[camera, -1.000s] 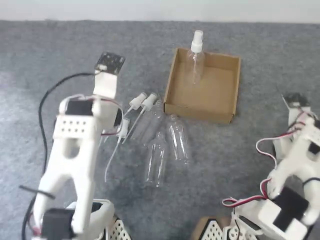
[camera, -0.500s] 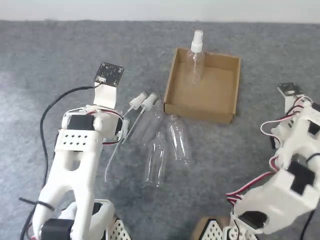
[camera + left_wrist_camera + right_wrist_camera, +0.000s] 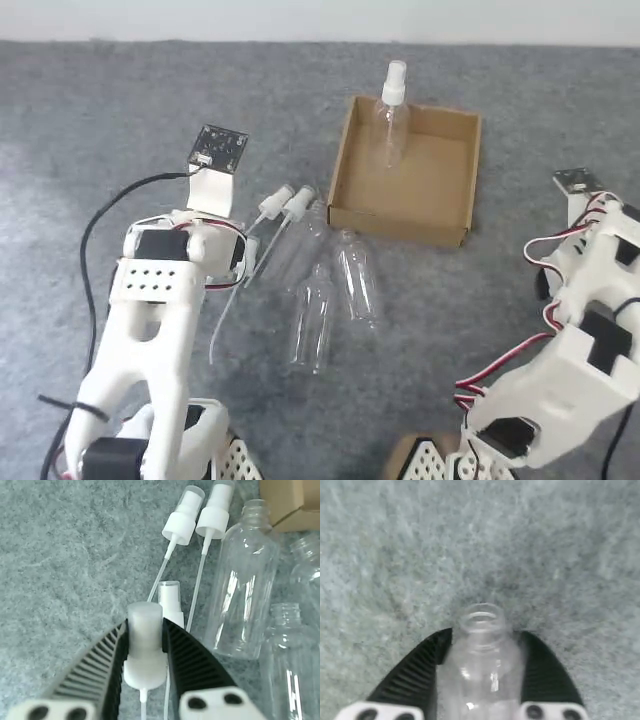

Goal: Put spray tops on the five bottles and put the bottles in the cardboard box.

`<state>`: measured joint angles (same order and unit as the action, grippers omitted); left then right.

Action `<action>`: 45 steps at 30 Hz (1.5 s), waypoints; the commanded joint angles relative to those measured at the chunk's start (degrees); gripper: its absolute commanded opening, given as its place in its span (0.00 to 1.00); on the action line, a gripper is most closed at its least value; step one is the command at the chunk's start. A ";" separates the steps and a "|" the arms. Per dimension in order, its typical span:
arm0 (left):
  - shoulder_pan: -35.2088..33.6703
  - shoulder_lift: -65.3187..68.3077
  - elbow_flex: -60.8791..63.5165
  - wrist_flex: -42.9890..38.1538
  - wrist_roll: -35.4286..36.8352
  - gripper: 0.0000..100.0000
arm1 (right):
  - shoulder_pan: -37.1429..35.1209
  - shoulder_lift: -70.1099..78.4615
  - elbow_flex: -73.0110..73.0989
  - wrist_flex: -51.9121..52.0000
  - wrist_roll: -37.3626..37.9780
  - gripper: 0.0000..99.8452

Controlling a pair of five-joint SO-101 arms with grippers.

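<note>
My left gripper [image 3: 145, 626] is shut on a white spray top [image 3: 145, 650], held just above the carpet. Three more spray tops [image 3: 184, 512] [image 3: 215, 510] [image 3: 170, 600] lie beyond it, beside clear open bottles [image 3: 247, 580] [image 3: 290, 650]. My right gripper [image 3: 482, 636] is shut on a clear bottle [image 3: 480, 655] with an open neck, over bare carpet. In the high view the left arm [image 3: 160, 280] stands next to three lying bottles [image 3: 312, 315] [image 3: 355, 280] [image 3: 300, 245]. The right arm [image 3: 600, 260] is at the right. The cardboard box [image 3: 345, 160] holds one bottle with a spray top [image 3: 390, 120].
Grey carpet [image 3: 120, 110] covers the whole table. The box sits at the back, right of the middle. A black cable [image 3: 95, 210] loops off the left arm. Open carpet lies between the lying bottles and the right arm.
The right arm has lowered and swung toward the back of the table, closing on its bottle. The left gripper has stayed almost in place.
</note>
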<state>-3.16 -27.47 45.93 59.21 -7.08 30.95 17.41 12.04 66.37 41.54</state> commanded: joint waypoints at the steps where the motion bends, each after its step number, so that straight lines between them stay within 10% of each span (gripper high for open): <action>1: -0.26 -2.29 -0.31 -1.49 0.09 0.01 | -0.22 -1.10 -3.60 0.57 0.26 0.01; 12: -0.62 -2.81 -3.03 -1.14 1.58 0.01 | -7.52 -25.54 -2.20 7.16 -5.19 0.01; 23: -5.54 -3.87 -12.97 0.88 4.13 0.01 | -44.26 -64.75 18.46 4.88 -16.26 0.01; 34: -5.63 -22.86 -27.65 19.87 1.85 0.01 | -70.55 -67.30 18.64 2.95 -19.96 0.01; 45: -8.09 -23.82 -55.34 37.54 4.22 0.01 | -73.01 -74.51 27.87 -7.25 -20.04 0.01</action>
<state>-10.90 -50.77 -0.84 93.58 -5.23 -42.02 -52.40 37.89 67.25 22.11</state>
